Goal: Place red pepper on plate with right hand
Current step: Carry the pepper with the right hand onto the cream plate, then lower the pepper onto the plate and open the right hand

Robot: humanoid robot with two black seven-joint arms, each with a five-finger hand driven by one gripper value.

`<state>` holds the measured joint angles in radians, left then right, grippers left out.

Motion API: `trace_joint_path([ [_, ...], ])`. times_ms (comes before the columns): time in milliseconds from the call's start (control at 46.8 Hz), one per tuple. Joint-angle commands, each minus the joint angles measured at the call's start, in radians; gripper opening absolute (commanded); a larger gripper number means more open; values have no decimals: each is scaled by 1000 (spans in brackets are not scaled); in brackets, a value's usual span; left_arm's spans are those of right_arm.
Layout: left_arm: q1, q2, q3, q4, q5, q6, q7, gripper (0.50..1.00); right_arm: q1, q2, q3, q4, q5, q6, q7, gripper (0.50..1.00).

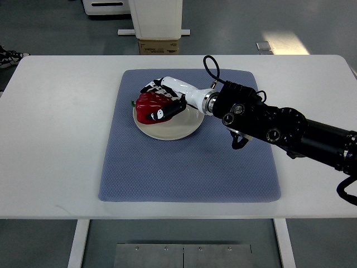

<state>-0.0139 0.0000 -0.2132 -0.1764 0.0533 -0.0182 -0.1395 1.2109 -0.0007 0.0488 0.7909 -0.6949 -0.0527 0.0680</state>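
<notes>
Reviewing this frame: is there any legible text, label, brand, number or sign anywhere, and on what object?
None can be read.
Cardboard box beyond the table's far edge: dark marks along its front, too small and blurred to read.
Right hand, red pepper, plate, blue mat and white table: no print visible.

No readable text, label, brand or number anywhere; dark print on the cardboard box (159,47) beyond the table's far edge too blurred.

One red pepper (152,106), one plate (181,129), one mat (189,173), one table (56,139).
</notes>
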Motion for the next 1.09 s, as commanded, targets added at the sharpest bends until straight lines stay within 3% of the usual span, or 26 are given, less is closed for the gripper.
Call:
trace_joint_path([
  [0, 0, 0, 0, 0, 0, 0, 0, 1000, -8, 1, 13, -24, 0, -10, -13, 500],
  [214, 0, 0, 0, 0, 0, 0, 0, 1000, -24, 1, 19, -78, 2, -13, -20, 500],
  [983, 0, 0, 0, 0, 0, 0, 0, 1000, -82, 1, 19, -79, 0, -13, -14, 500],
  [1068, 0, 0, 0, 0, 0, 0, 0, 1000, -83, 1, 19, -79, 0, -13, -14, 577],
])
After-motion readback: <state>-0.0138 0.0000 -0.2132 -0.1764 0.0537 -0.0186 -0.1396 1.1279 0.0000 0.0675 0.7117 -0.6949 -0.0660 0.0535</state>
